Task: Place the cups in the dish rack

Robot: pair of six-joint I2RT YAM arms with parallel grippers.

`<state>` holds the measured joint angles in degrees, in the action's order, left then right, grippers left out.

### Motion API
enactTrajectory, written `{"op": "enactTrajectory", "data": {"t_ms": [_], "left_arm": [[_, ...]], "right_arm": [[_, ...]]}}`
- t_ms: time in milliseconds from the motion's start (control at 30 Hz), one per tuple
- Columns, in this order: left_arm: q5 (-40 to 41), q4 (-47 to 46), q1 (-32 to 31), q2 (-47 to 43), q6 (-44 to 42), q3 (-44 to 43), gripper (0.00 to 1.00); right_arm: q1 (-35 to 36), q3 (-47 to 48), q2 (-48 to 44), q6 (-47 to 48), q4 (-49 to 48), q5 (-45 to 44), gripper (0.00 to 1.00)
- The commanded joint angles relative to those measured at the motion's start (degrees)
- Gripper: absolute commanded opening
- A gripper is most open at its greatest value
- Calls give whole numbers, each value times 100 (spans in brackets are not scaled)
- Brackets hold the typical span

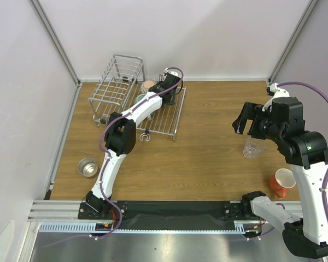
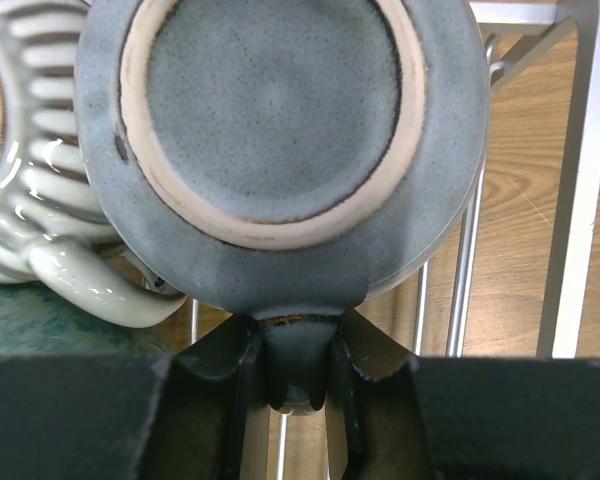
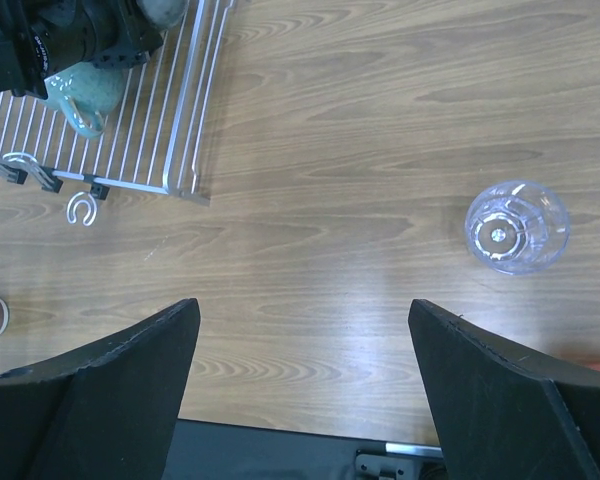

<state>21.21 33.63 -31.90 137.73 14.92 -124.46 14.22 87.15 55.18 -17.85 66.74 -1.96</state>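
left claw (image 2: 298,372): clamped on the handle of the grey mug (image 2: 270,110), base up, mug just ahead of its fingers over the dish rack (image 2: 572,200), touching the ribbed mug (image 2: 40,190) | right claw (image 3: 302,312): spread wide, holding nothing, above the table (image 3: 380,110); clear glass (image 3: 517,227) well apart, past its right finger

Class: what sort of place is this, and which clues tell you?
Probably a robotics lab test cell, not a kitchen: white panels in aluminium framing, two robot arms bolted to a wooden table, the left hand gripping a grey cup at a dish rack.
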Motion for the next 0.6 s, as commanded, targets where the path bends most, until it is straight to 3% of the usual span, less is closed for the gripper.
{"op": "enactTrajectory", "data": {"t_ms": [0,567], "left_arm": [[516,-471,263,-379,-68,-69,0],[-64,-366,527,-361,73,54,0]], "right_arm": [[-59,197,2,115,50,134,93],[-130,-5,-42,-228,-65,134,91]]}}
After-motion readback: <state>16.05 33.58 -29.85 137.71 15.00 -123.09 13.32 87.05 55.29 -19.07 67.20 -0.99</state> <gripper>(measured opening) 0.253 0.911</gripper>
